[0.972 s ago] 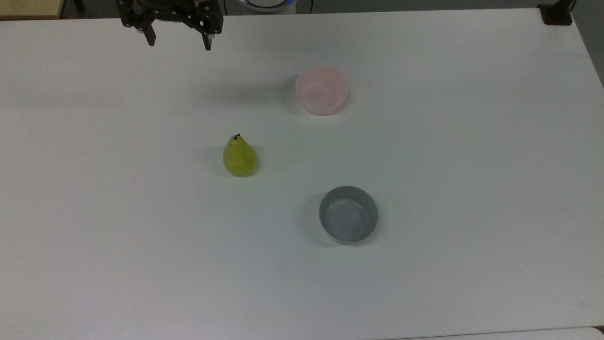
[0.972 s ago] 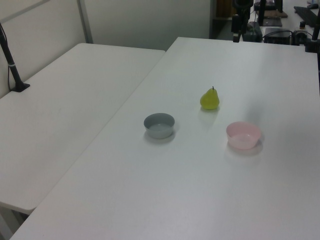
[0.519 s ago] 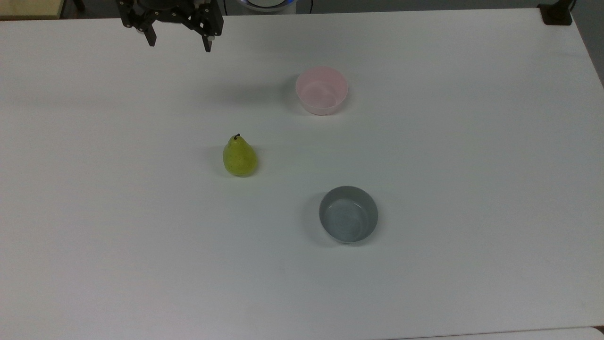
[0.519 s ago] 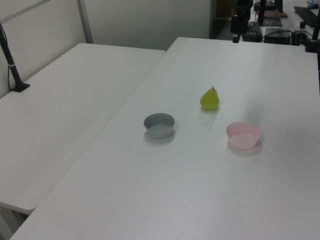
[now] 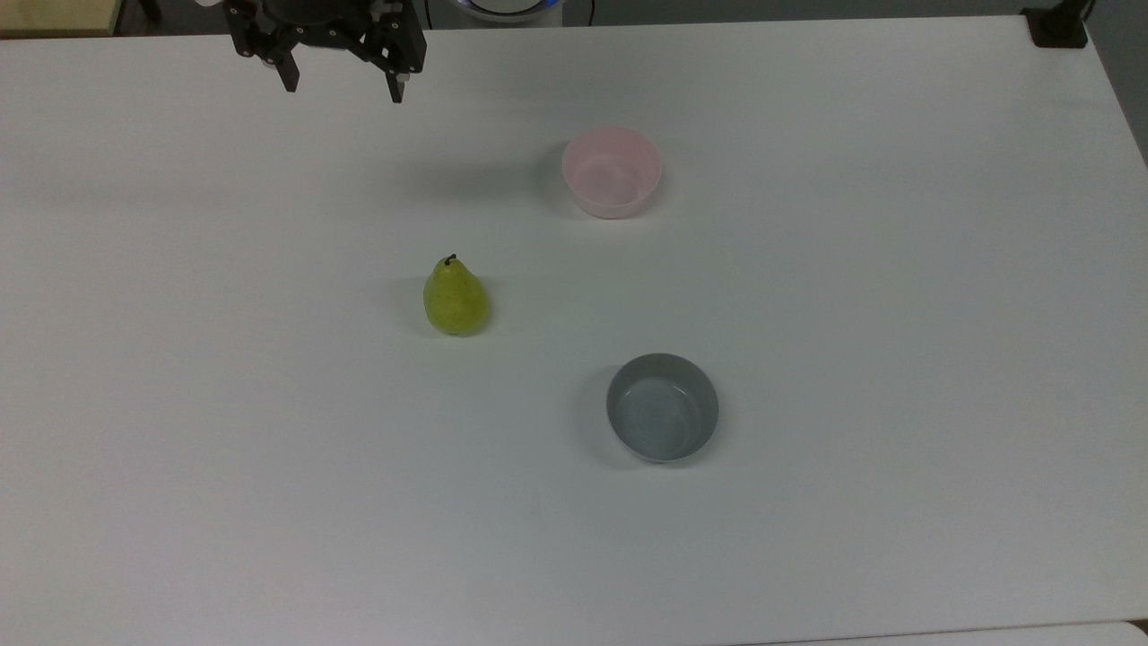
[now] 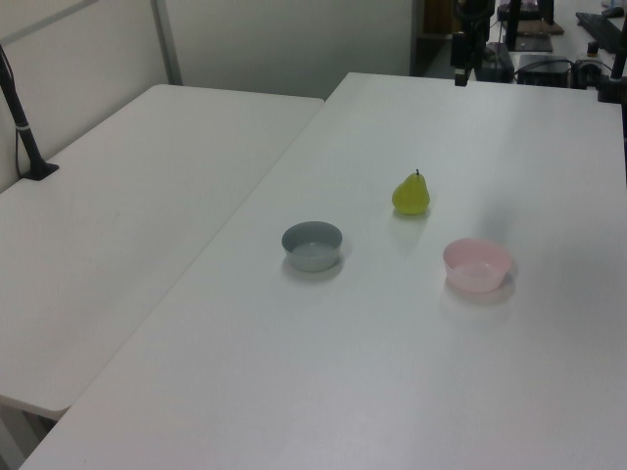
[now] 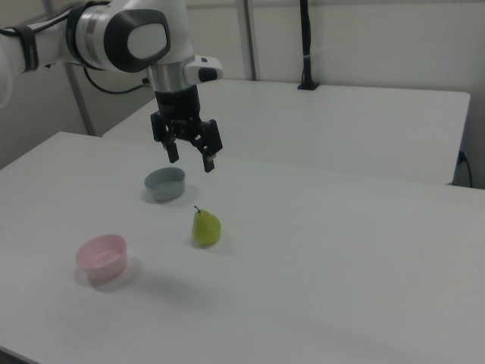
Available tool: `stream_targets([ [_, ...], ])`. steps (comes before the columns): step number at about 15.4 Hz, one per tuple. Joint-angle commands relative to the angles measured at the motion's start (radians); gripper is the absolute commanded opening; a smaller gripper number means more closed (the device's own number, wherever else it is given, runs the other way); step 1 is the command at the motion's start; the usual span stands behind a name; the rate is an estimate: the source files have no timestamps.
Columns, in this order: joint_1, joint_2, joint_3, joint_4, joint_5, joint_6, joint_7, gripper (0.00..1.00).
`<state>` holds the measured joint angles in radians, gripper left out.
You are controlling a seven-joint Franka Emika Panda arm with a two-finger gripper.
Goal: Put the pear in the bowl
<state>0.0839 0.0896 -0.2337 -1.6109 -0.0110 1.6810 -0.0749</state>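
pear: standing upright on the white table, stem up, near the middle; not touched by anything; well apart from both bowls.
pink bowl: sitting empty, mouth up, toward the top view's upper right of the pear; target, nothing in it yet.
grey bowl: sitting empty toward the top view's lower right of the pear; not the target.
gripper: hanging in the air at the top view's upper left, well apart from the pear; fingers spread wide, pointing down, holding nothing.
change: gripper is creeping slightly down the top view compared with a second ago, fingertips sitting a touch lower in frame; pear and both bowls are not moving at all.
meaning: judging this as the very start of the reach; arm is only beginning to travel toward the pear, grasp not begun, whole carry to the pink bowl is remaining.
next need: probably lowering over the pear with fingers straddling its body; rounded fruit may be tipping or rolling if nudged off-centre.
surface: plain white tabletop, matte, otherwise bare around the three items.
room: second white table butting alongside in the left view; black pole standing on it in the right view; pale wall panels behind.
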Motion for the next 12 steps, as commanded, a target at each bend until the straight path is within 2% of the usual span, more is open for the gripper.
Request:
stream_targets([
  [1,0.011,0.022,-0.003,0.014,0.009,-0.004,0.012,1.0],
  [4,0.045,0.056,-0.01,0.022,0.005,-0.001,0.011,1.0],
  [9,0.118,0.16,-0.03,0.126,0.014,0.0,0.01,1.0],
  [12,0.143,0.18,-0.029,0.138,0.014,0.002,0.007,1.0],
])
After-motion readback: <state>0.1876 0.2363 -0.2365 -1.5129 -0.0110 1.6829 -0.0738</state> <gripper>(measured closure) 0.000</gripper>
